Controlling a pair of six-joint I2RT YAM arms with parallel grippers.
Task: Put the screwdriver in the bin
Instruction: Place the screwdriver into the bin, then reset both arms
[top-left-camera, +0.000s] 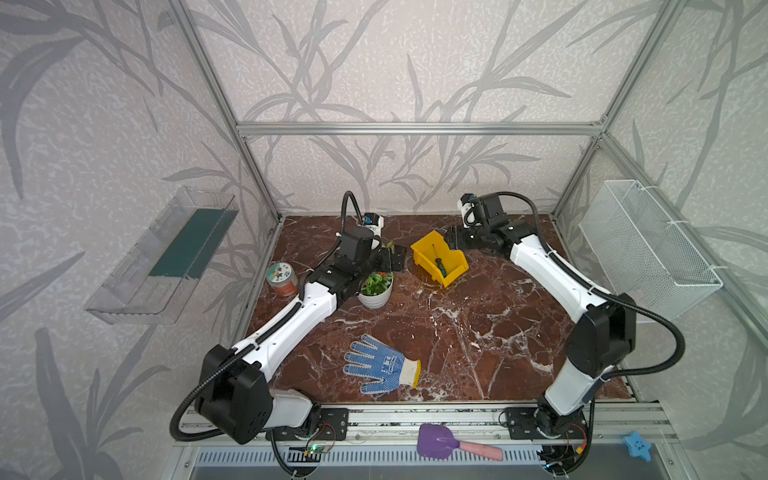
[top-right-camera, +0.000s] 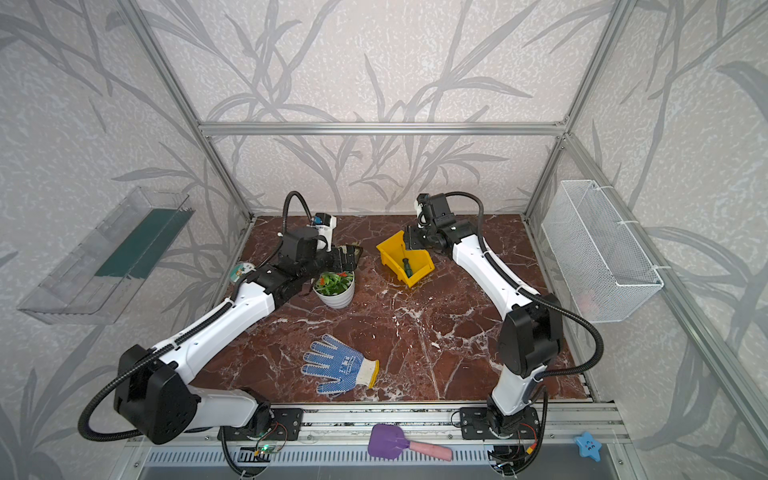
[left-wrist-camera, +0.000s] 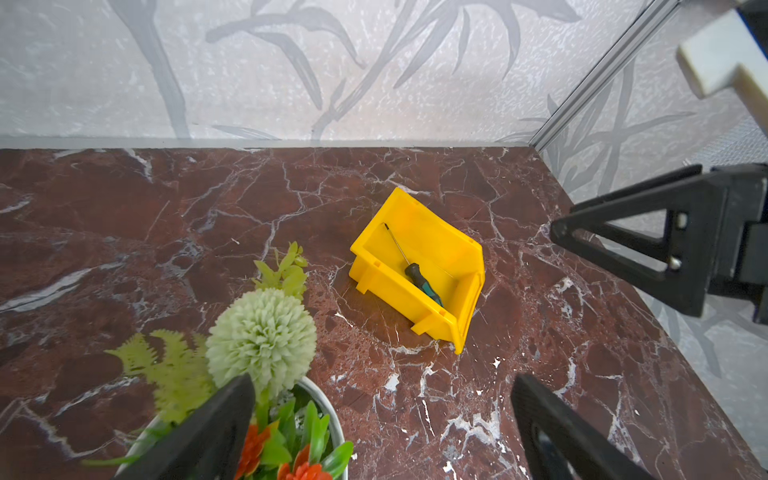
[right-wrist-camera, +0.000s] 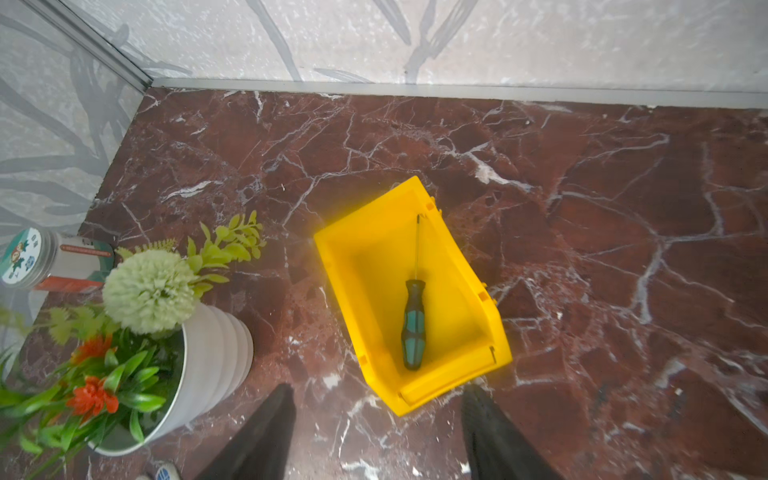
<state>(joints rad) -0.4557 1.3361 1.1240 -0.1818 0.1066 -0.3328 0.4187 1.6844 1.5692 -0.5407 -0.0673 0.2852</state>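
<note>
The screwdriver (top-left-camera: 439, 266) (top-right-camera: 407, 266), with a black and green handle, lies inside the yellow bin (top-left-camera: 428, 243) (top-right-camera: 392, 246) at the back middle of the table. Nothing grips it. It lies along the bin floor (right-wrist-camera: 413, 324) (left-wrist-camera: 422, 282), shaft tip against the tall wall. My right gripper (top-left-camera: 453, 239) (right-wrist-camera: 378, 390) is open and empty, hovering just beside and above the bin (right-wrist-camera: 353, 291). My left gripper (top-left-camera: 395, 259) (left-wrist-camera: 384, 379) is open and empty too, to the left of the bin (left-wrist-camera: 415, 216) over the flowerpot.
A white flowerpot (top-left-camera: 376, 293) with fake plants stands left of the bin, a jar (top-left-camera: 282, 278) beyond it. A blue dotted glove (top-left-camera: 380, 365) lies near the front. A clear tray (top-left-camera: 162, 257) and mesh basket (top-left-camera: 648, 245) hang on the side walls. A purple scoop (top-left-camera: 453, 444) lies on the front rail.
</note>
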